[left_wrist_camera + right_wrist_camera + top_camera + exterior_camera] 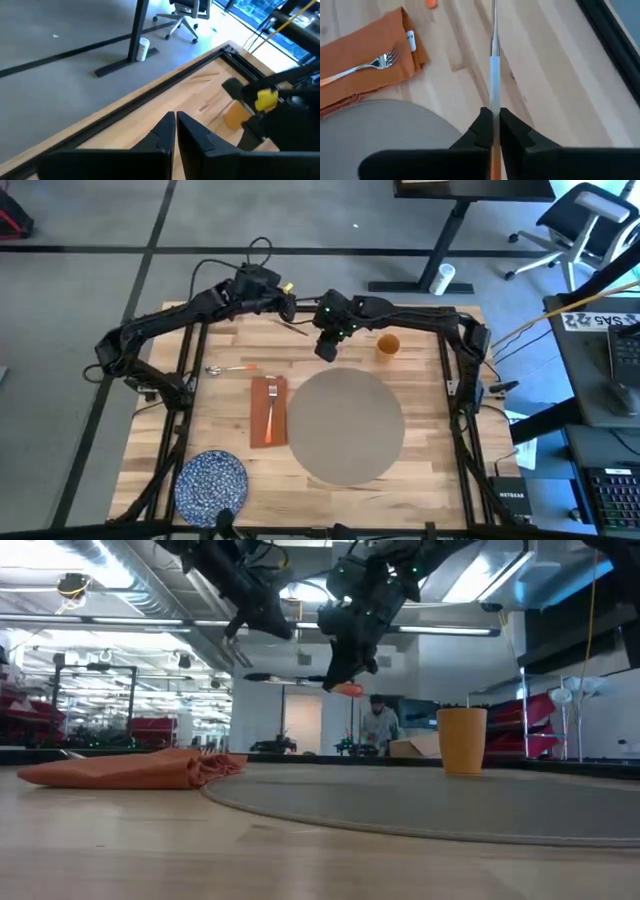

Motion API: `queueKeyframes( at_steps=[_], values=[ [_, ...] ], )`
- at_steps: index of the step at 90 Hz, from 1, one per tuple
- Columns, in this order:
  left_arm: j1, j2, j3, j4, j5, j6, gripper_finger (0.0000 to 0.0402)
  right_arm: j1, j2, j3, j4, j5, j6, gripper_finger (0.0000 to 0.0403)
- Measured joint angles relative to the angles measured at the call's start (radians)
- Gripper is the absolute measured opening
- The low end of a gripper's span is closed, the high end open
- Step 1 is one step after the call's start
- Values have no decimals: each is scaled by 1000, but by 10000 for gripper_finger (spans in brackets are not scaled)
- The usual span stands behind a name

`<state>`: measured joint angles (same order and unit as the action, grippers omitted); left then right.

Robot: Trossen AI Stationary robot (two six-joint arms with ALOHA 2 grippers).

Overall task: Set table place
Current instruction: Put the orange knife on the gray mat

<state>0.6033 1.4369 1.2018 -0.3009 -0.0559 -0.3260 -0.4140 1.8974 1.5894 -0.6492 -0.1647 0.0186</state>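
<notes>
The right hand point(492, 125) is clamped on a slim metal utensil point(493, 60) with an orange handle end; its head runs out of the wrist view, so whether it is a knife cannot be told. In the high view this hand point(327, 345) hangs above the far part of the worktop point(420, 480), just beyond the far rim of the round grey-beige placemat point(345, 427). The placemat lies flat at mid-worktop. Just beside its left edge lies the rust-red napkin point(267, 410) with a fork point(271, 408) on top. A spoon point(228, 369) lies beyond the napkin. An orange cup point(388, 346) stands near the right hand. A blue speckled plate point(211, 482) sits at the near left corner. The left hand point(176, 131) hovers over the far edge, fingers together on nothing.
</notes>
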Motion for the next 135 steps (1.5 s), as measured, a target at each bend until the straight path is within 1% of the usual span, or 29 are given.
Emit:
queueKeyframes(
  at_steps=[38, 60, 89, 105, 135],
  values=[
    [-72, 90, 0, 14, 4, -45, 0, -3, -1, -1, 14, -19, 2, 0],
    [-101, 93, -2, 42, 3, -60, 0, -9, 3, -1, 18, -28, 7, 0],
    [-134, 95, -6, 24, 11, -56, 0, -26, 15, 4, 37, -65, 36, 0],
    [-131, 95, -5, 8, -37, -37, 0, -35, 15, 4, 28, -72, 38, 0],
    [-33, 93, -4, -57, -48, -15, 0, -36, 17, 3, 23, -75, 38, 0]
  ],
)
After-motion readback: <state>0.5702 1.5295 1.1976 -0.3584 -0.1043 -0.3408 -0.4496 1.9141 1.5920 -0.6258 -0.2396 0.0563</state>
